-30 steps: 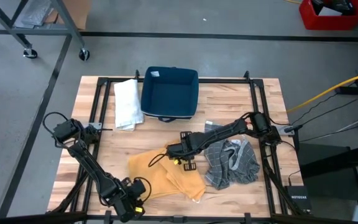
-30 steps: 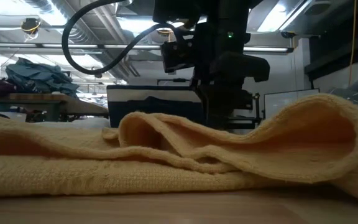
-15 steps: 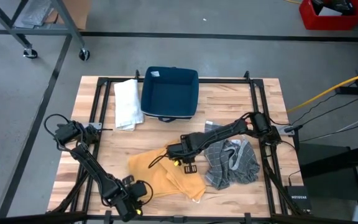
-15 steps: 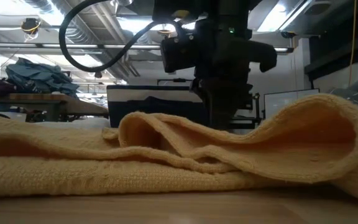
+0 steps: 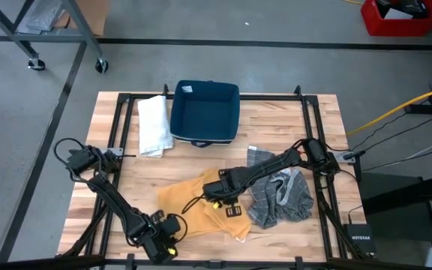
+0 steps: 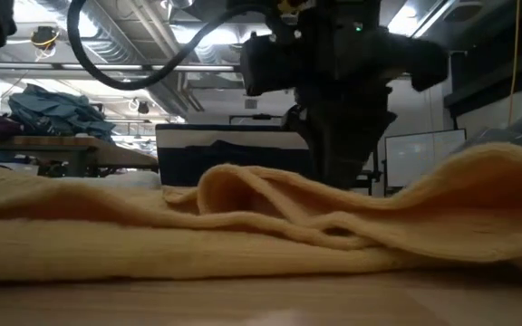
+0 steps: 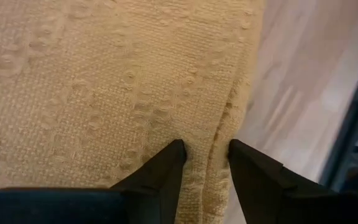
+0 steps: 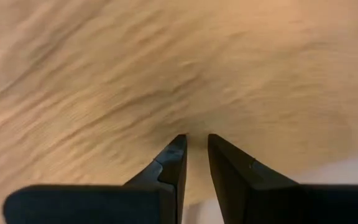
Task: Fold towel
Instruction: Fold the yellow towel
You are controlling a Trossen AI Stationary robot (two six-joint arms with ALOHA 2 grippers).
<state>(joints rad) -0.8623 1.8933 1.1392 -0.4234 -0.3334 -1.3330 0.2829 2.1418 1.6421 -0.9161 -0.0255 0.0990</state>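
Towel [image 5: 201, 204], yellow, lay rumpled at the table's six o'clock. Left gripper [image 7: 205, 155] pinched its edge fold at seven; right gripper [image 8: 196, 149] hovered over mid-towel. A thin pinch could slip, dropping the fold.

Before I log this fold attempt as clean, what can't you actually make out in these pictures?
- Left end effector: its wrist view shows fingers straddling a yellow towel ridge; whether they pinch it is unclear.
- Right end effector: motion blur in its wrist view hides the cloth's weave.
- High view: the right arm covers the towel's middle.
- Low view: the towel's hump hides much of the grey cloth and white towel.
- Blue bin: tag too small to read.
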